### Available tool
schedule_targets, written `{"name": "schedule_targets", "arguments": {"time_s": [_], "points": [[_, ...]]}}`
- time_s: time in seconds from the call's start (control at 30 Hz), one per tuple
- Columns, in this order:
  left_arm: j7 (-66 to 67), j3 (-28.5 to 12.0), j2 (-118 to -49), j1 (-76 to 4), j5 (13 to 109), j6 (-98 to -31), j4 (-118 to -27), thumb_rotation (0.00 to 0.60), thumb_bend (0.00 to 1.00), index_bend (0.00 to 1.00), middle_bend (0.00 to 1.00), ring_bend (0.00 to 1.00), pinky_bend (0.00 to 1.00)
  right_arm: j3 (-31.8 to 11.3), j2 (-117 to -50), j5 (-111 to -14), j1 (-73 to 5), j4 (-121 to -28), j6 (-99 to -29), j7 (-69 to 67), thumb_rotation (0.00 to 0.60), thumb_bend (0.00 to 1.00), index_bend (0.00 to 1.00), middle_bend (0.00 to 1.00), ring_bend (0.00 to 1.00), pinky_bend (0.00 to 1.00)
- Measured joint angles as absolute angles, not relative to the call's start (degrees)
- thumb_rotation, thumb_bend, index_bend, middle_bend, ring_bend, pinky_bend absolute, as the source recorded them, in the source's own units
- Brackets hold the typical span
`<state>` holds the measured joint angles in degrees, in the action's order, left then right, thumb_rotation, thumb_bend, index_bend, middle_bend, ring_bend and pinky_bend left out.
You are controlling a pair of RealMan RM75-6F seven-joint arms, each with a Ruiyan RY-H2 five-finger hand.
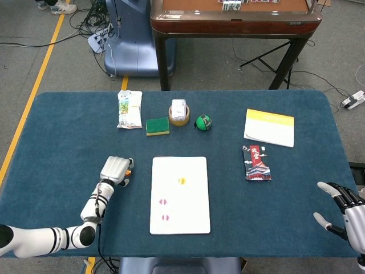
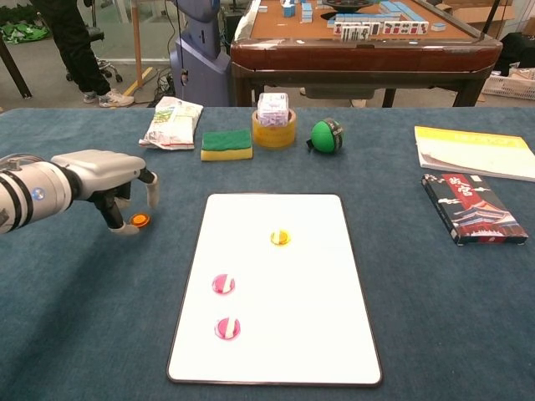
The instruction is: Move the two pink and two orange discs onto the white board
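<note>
The white board point(image 1: 191, 214) point(image 2: 318, 326) lies at the table's middle front. On it are one orange disc point(image 1: 181, 180) point(image 2: 280, 237) and two pink discs point(image 1: 163, 201) point(image 1: 165, 217) point(image 2: 222, 284) point(image 2: 226, 327). The second orange disc point(image 2: 140, 220) point(image 1: 129, 170) lies on the blue cloth left of the board. My left hand point(image 1: 115, 170) point(image 2: 104, 180) hovers over it with fingers hanging down and apart, its thumb tip right beside the disc, holding nothing. My right hand point(image 1: 345, 214) is at the table's front right corner with fingers spread and empty.
Along the back stand a snack bag point(image 1: 129, 109), a green-and-yellow sponge point(image 1: 157, 125), a tape roll point(image 1: 179, 116) with a small box in it, and a green ball point(image 1: 203, 122). To the right lie a yellow-and-white booklet point(image 1: 269, 127) and a dark card box point(image 1: 256, 162).
</note>
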<state>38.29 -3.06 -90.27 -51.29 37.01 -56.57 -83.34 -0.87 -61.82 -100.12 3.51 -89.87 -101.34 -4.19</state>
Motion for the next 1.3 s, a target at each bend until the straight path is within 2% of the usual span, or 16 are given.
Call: {"name": "schedule_targets", "arguments": {"time_s": [1.0, 1.3], "points": [[41.0, -4.3, -93.0, -50.4, 36.1, -55.3, -78.3, 0.600, 0.30, 0.50, 1.00, 1.00, 1.00, -0.8, -61.8, -100.2, 3.5, -89.8, -101.4, -4.4, 0.600, 0.00, 0.26, 0.31, 0.34, 0.63], [41.3, -4.5, -93.0, -50.1, 36.4, -55.0, -78.1, 0.600, 0.30, 0.54, 1.00, 1.00, 1.00, -0.8, -61.8, -100.2, 3.4, -89.8, -101.3, -4.3, 0.600, 0.00, 0.26, 0.31, 0.34, 0.63]]}}
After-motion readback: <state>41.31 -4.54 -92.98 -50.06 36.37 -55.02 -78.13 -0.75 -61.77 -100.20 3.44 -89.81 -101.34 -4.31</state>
